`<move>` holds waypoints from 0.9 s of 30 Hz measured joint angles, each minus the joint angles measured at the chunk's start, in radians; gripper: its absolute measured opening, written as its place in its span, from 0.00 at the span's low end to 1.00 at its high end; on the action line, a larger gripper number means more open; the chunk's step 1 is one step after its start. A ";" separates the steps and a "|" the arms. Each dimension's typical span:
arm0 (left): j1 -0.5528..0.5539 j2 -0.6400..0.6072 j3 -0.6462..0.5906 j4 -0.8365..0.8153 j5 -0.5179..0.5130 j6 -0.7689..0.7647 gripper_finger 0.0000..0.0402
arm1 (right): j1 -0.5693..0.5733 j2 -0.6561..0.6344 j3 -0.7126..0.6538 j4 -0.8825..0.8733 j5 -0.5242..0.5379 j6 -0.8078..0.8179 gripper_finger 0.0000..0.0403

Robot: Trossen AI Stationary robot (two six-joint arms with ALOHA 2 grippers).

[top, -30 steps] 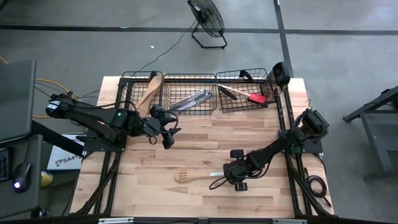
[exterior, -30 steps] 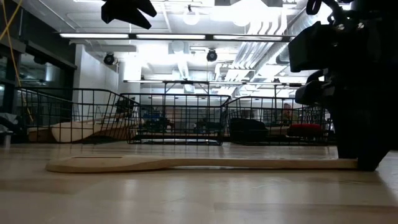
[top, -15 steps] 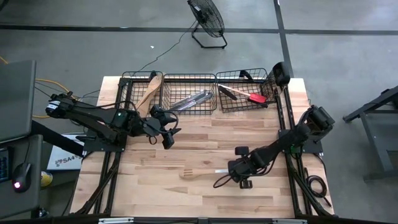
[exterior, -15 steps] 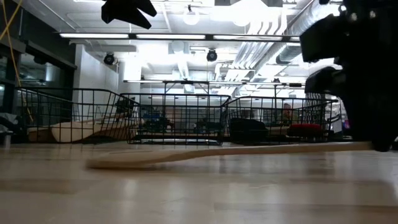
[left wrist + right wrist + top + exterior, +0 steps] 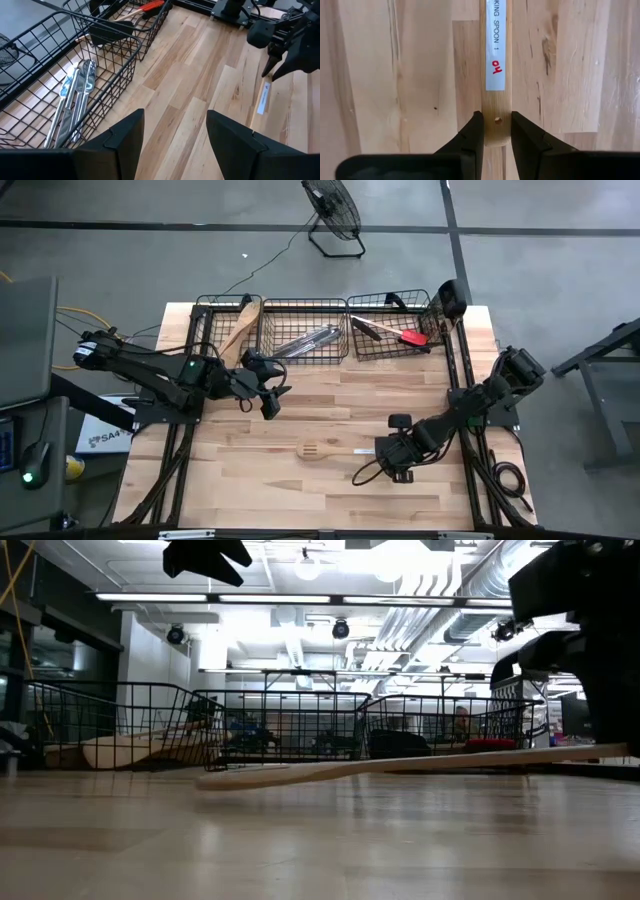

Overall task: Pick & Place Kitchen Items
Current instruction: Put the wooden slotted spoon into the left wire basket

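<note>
My right gripper [image 5: 493,131] has dark, matt fingers [image 5: 472,135] that look like plastic. They press on a pale wooden spoon [image 5: 495,75], smooth with fine grain lines. A white paper sticker [image 5: 495,45] is stuck on its handle. The table [image 5: 300,500] is light wood planks with brown streaks and a soft shine in the low view. At 12 o'clock on the table stand black wire baskets [image 5: 305,330], thin metal with a dull finish. One holds shiny silver metal cutlery [image 5: 75,95]. Another holds a spatula [image 5: 398,333] with a red head and a wood handle. My left gripper [image 5: 172,140] looks dark and matt.
</note>
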 joint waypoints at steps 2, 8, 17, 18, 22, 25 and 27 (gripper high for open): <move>0.000 0.000 0.000 0.000 0.000 0.000 0.52 | 0.005 -0.003 0.001 -0.004 0.006 0.008 0.16; 0.000 0.000 0.000 0.001 0.000 0.000 0.52 | 0.013 -0.003 0.001 -0.014 0.022 0.014 0.16; 0.000 0.000 0.000 0.002 0.001 -0.002 0.52 | 0.027 -0.037 0.002 -0.037 0.075 0.022 0.16; 0.000 0.000 0.000 0.002 0.001 -0.002 0.52 | 0.030 -0.048 0.002 -0.037 0.089 0.024 0.16; 0.000 0.000 0.000 0.003 0.001 -0.002 0.52 | 0.033 -0.087 0.003 -0.037 0.113 0.032 0.16; 0.000 0.000 0.000 0.003 0.001 -0.002 0.52 | 0.037 -0.107 0.003 -0.048 0.124 0.047 0.16; 0.000 0.000 0.000 0.003 0.001 -0.002 0.52 | 0.046 -0.119 0.003 -0.059 0.144 0.052 0.16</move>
